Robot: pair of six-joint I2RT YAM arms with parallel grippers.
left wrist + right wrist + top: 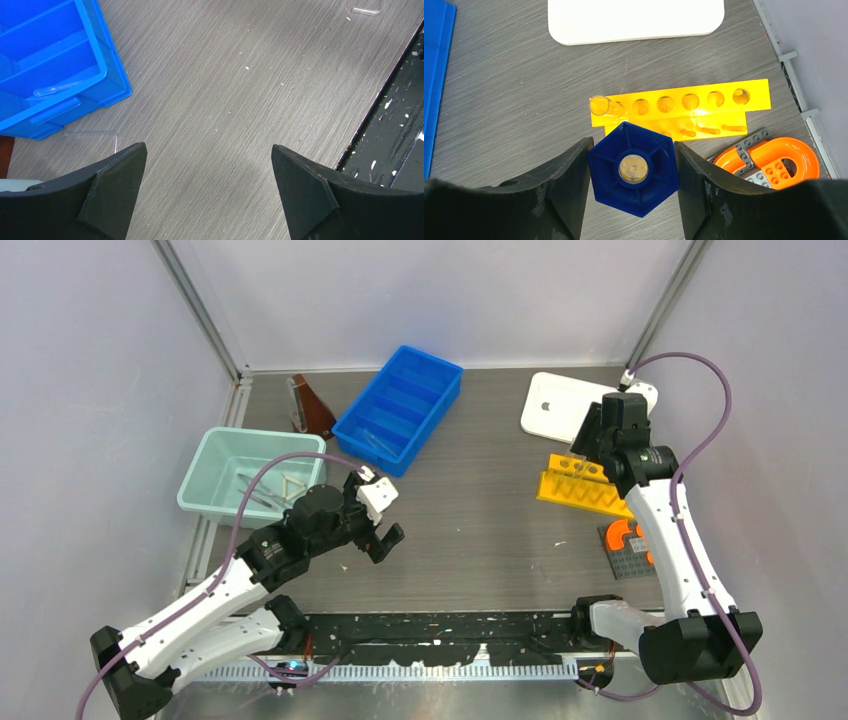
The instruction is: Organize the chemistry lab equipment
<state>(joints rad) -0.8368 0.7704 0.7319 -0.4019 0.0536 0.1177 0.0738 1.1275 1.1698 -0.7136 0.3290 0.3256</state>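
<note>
My right gripper (pixel 633 144) is shut on the dark blue hexagonal cap of the blue-capped tube (pixel 634 170). It holds the tube upright just in front of the yellow holed rack (pixel 704 100), and it is seen above that rack (pixel 580 490) in the top view. A clear tube (pixel 600 105) stands in the rack's leftmost hole. The white lid (pixel 634 20) lies beyond the rack. My left gripper (pixel 209 146) is open and empty over bare table. A bent glass rod (pixel 100 133) lies by its left finger. The silver tongs (pixel 255 491) and white triangle (pixel 290 486) lie in a teal bin (pixel 205 455).
A blue divided bin (pixel 400 405) stands at back centre with a clear tube (pixel 55 89) in one slot. A brown object (pixel 312 407) is left of it. An orange and grey brick piece (pixel 774 162) lies right of the rack. Another clear tube (pixel 367 10) lies on the table.
</note>
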